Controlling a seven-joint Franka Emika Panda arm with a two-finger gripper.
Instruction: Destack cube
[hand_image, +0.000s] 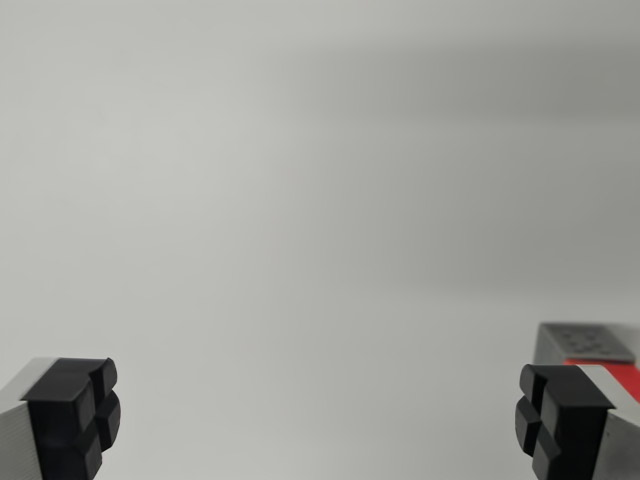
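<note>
A grey cube and a red one show at the wrist view's lower right edge, partly behind the right finger, so the stack lies to the gripper's right, but its long axis cannot be told. The gripper is spread wide and holds nothing, one black rubber pad (75, 415) at the wrist view's left, the other at the right. Ahead of and between them lies only bare pale worktop (320, 200). The grey cube behind the right finger carries dark marks too blurred to read.

a bare, evenly lit white surface (320, 200) suggests a lab bench; little else shows.
</note>
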